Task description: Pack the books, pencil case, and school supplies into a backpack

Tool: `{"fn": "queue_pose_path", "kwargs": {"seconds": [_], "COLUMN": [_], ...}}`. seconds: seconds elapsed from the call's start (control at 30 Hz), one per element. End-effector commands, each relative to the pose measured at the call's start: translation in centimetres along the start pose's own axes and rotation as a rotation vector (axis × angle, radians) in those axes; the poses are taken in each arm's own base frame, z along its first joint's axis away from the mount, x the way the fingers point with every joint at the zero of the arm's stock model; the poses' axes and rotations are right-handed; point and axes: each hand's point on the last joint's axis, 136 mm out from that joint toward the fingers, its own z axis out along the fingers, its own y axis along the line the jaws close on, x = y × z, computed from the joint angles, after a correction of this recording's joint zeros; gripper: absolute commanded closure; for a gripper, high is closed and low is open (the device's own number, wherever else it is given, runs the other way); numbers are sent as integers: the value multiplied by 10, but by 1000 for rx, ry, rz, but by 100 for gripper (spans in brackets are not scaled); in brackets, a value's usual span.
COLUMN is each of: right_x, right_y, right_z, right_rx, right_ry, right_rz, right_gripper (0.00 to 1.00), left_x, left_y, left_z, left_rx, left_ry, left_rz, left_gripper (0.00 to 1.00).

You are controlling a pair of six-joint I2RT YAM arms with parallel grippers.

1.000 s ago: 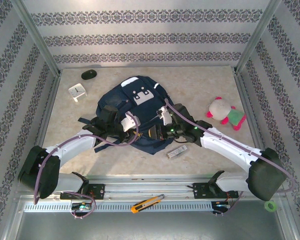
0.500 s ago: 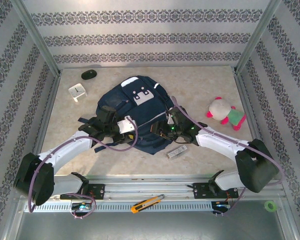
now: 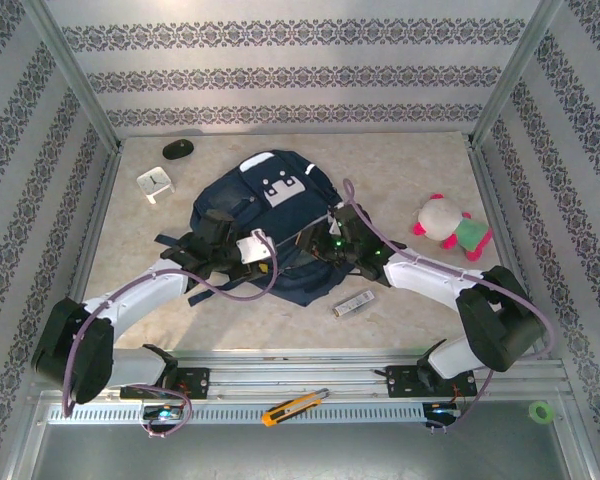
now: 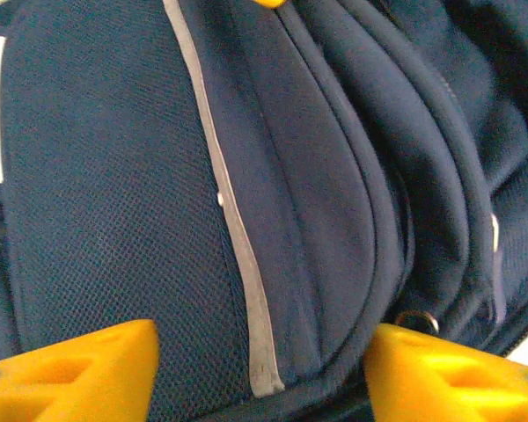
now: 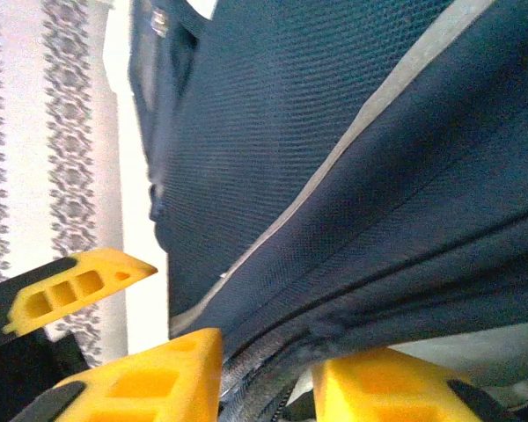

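Note:
The navy backpack lies mid-table with its white-grey patch facing up. My left gripper sits at the backpack's near-left edge. In the left wrist view its jaws stand wide apart, open, with blue fabric and a grey trim strip spanning the gap. My right gripper is at the near-right edge. There its fingers are partly open, closing on the backpack's zipper edge. A slim silver-white bar lies on the table near my right forearm. The books and pencil case are hidden.
A white square clock and a black mouse lie at the back left. A pink-green plush toy sits at the right. A utility knife and a green tape roll rest on the front rail.
My right gripper moved away along the backpack's edge, opened, then began closing on the zipper edge. The left jaws widened. The backpack shifted slightly toward the back.

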Motion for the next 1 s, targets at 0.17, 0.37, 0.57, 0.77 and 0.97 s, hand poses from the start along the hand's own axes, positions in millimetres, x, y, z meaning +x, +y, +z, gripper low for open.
{"fn": "queue_pose_path", "kwargs": {"seconds": [0.17,0.37,0.57,0.77,0.97], "right_x": [-46,-49,-48,-20,19], "right_y": [76,87,58,48,65], "right_z": [-18,-28,-56,-90,-61], "right_rx": [-200,-229,-62,97,72], "right_ry": [-182,-202,-250,-241,-117], "right_rz": [-145,-195,-244,-344,-383], "right_gripper": [80,81,63,62,61], "left_x": [-24,-41,-84,-103,-108], "left_y": [44,65,91,102,101], "left_z": [-7,-3,-35,-52,-56], "left_rx": [-172,-203,-246,-239,-198], "left_ry": [-67,-97,-198,-230,-230], "left_rz": [-6,-21,-186,-348,-446], "left_gripper": [31,82,100,100,100]}}
